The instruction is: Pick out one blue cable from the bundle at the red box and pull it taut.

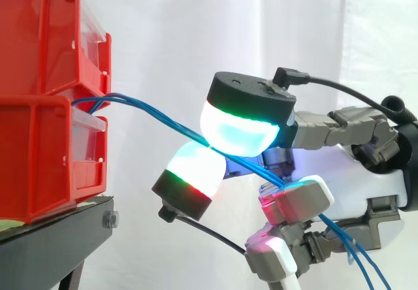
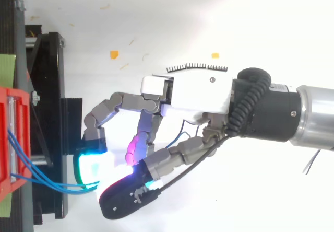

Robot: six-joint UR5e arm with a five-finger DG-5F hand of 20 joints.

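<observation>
Two red bins [image 1: 39,35] of glossy, ribbed plastic are sitting stacked one on the other at the left edge of the side view, and both are resting on one black stand [image 1: 59,238] with a flat, matte metal top and a bolt at its corner. One white curtain [image 1: 196,29] is hanging in soft folds behind everything.

You are seeing the blue cables [image 1: 157,115] coming out at the seam between the bins. At least three thin, smooth strands are showing, though where they overlap you cannot fix an exact count. They are arching slightly, then sloping down toward the middle of the frame and trailing off at the lower right. In the top view they [image 2: 52,184] are looping from the bins at the left edge toward the lower centre.

One hand [image 1: 366,172], built of grey links on a white shell, is reaching in from the right. It is pinching the strands narrowly. A domed upper pad [image 1: 238,130], glowing cyan under a black cap, is pressing down on them. A rounded lower pad [image 1: 192,172], glowing white with green and red bands, is pressing up from beneath.
</observation>
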